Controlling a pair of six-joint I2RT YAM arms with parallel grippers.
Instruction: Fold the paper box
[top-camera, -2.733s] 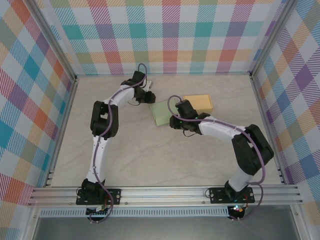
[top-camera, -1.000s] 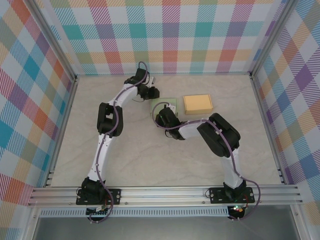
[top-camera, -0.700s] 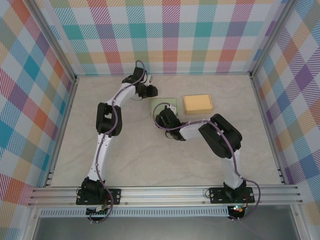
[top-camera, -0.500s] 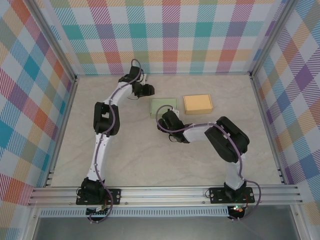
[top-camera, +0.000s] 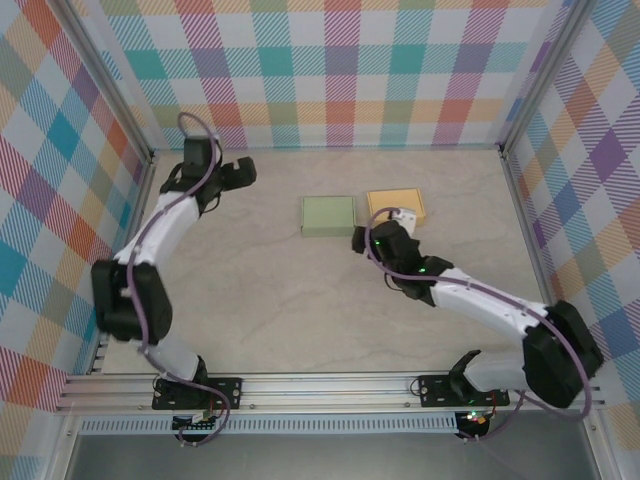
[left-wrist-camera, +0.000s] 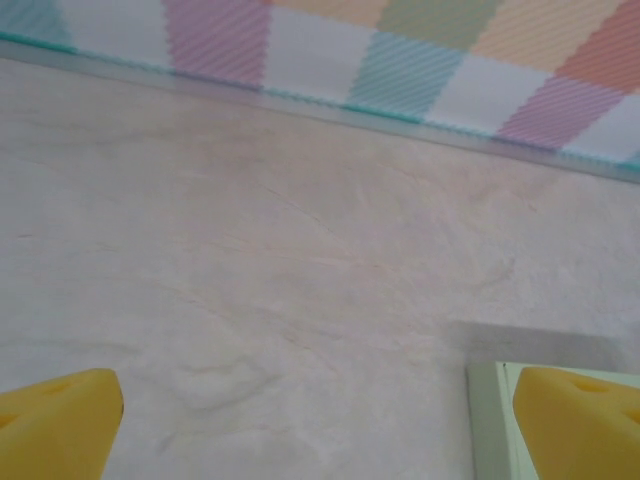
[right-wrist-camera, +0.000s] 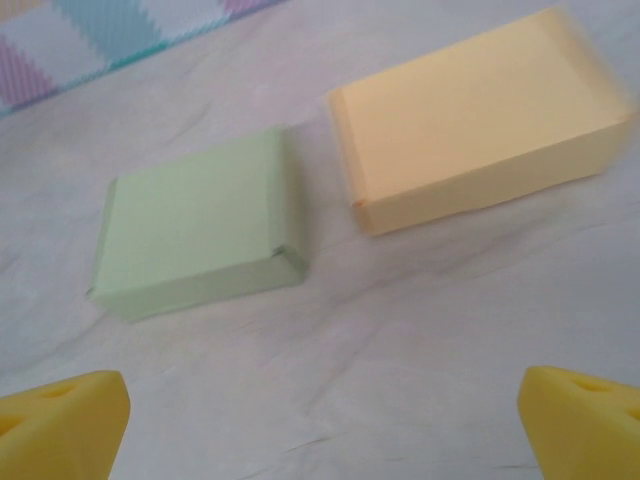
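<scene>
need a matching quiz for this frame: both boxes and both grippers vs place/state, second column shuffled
1. green box
2. orange box
3. left gripper
4. right gripper

A. near the back-left corner of the table, fingers open
B. closed, the left one of a side-by-side pair
C. just in front of the pair, fingers open
D. closed, the right one of the pair

Pairs: 1-B, 2-D, 3-A, 4-C
</scene>
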